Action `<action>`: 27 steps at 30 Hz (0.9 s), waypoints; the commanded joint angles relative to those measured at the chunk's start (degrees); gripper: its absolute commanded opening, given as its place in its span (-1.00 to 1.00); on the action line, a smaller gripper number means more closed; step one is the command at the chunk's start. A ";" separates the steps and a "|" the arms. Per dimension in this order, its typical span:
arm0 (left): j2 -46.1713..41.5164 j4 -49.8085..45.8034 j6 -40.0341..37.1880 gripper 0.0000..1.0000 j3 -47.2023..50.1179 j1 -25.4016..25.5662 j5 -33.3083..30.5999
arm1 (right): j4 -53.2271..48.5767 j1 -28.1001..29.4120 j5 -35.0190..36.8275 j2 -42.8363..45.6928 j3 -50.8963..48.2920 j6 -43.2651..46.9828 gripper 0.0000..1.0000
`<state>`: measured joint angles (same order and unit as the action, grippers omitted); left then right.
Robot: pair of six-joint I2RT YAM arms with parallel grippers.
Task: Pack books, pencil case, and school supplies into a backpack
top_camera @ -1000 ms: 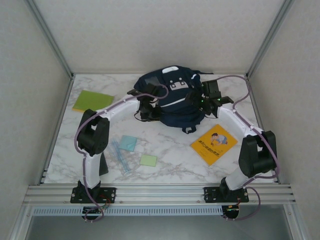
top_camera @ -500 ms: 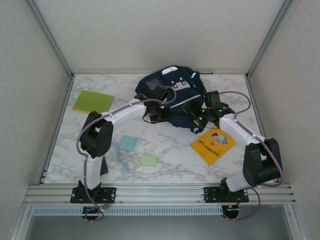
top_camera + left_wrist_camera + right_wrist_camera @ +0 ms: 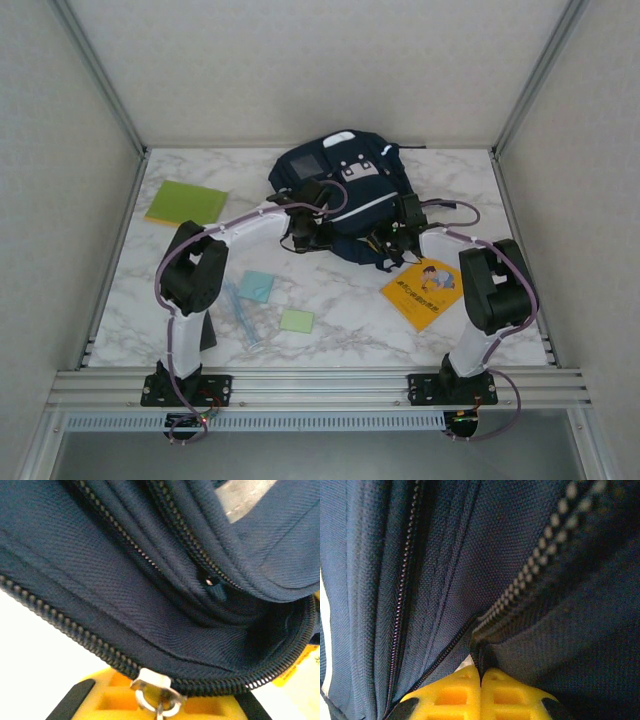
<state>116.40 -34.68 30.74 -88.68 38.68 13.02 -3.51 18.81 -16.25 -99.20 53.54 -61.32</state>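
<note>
The backpack [image 3: 335, 165] lies on the counter [image 3: 350, 300] right against both claws, the left claw [image 3: 157, 702] pinching its zipper pull [image 3: 150, 682], the right claw [image 3: 481, 685] pressed together beneath a zipper seam [image 3: 520, 592].

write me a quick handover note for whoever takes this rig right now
Left gripper: shut at the metal zip pull of the navy-blue fabric backpack.
Right gripper: shut on the backpack's zip seam.
On the table: plain yellow-green book far left, orange-yellow printed book by the right arm, light-blue square pad, pale-green square pad, translucent pale-blue sticks. Black shape by the left arm's base, likely the pencil case.
Done: nothing packed.
To do: open backpack, load everything.
</note>
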 commanded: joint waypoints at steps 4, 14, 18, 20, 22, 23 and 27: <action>0.62 -7.85 -8.99 -1.00 0.84 -9.06 -7.71 | -0.90 0.18 7.28 -1.83 -3.20 1.71 -1.00; 5.43 -12.12 -15.61 -1.00 -7.76 -15.55 -12.31 | -1.45 0.35 8.39 -3.78 -2.22 2.97 -1.00; 6.16 -18.40 -25.49 -1.00 -10.84 -15.34 2.50 | -3.84 0.35 11.75 -4.63 -1.15 5.17 -1.00; 5.02 -20.15 -28.07 -1.00 -9.30 -15.55 3.95 | -5.49 0.36 13.36 -5.24 -0.25 6.35 -1.00; 4.45 -22.49 -29.31 -1.00 -8.16 -16.13 4.73 | -6.79 0.35 14.70 -5.59 0.62 7.24 -1.00; 4.77 -23.87 -29.98 -1.00 -8.13 -16.26 4.83 | -7.38 0.37 15.35 -5.69 0.98 7.58 -1.00; 5.11 -25.76 -28.19 -1.00 -7.81 -17.00 4.58 | -10.01 0.35 17.60 -5.78 2.73 8.95 -1.00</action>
<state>122.69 -50.76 3.05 -96.84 25.50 20.56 -4.01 21.80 -16.03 -101.80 56.62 -55.61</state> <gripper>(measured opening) 0.061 0.042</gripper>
